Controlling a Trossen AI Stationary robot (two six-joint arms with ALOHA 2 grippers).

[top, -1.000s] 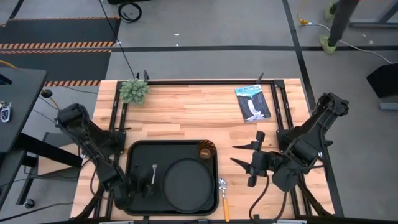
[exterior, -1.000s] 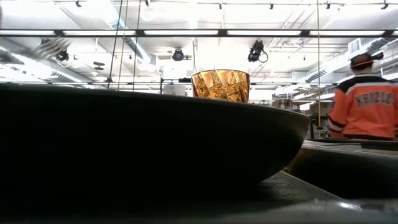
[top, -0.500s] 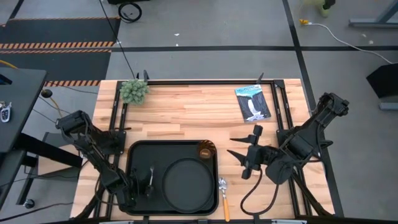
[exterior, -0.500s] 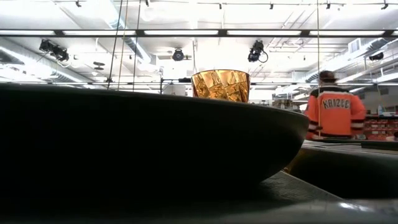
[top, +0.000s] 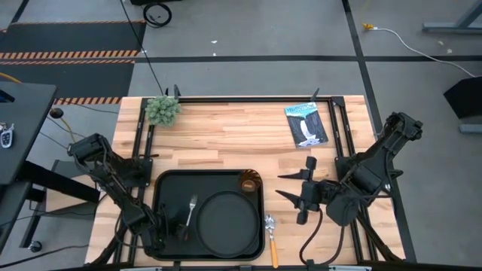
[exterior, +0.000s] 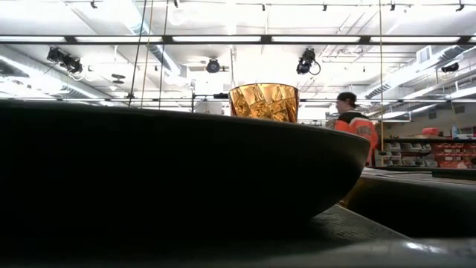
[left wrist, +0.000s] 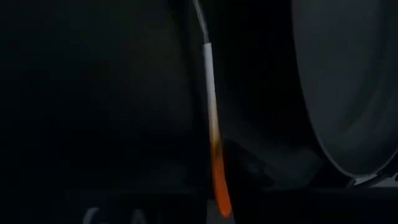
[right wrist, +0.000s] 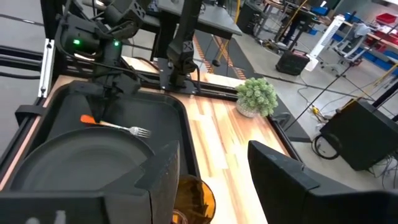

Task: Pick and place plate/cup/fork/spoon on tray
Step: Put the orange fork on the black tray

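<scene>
The black tray (top: 167,184) lies at the table's near side. The round black plate (top: 228,223) sits in its right half, and the amber cup (top: 250,182) stands in its far right corner, also in the low view (exterior: 263,101). The fork (top: 190,211) lies in the tray left of the plate, tines toward the far edge, and shows in the right wrist view (right wrist: 118,127). My left gripper (top: 170,228) is low over the tray at the fork's orange handle end (left wrist: 219,186). The spoon (top: 271,235) lies on the table right of the tray. My right gripper (top: 292,196) is open, right of the cup.
A small green plant (top: 162,110) stands at the far left and a booklet (top: 306,124) lies at the far right of the table. Bare wood lies between them. A person in orange (exterior: 355,126) walks in the room behind.
My left gripper has moved a little toward the near edge and lower over the tray. The fork has tipped: its head has swung toward the plate and it now lies along the tray floor. The person behind has walked leftward.
</scene>
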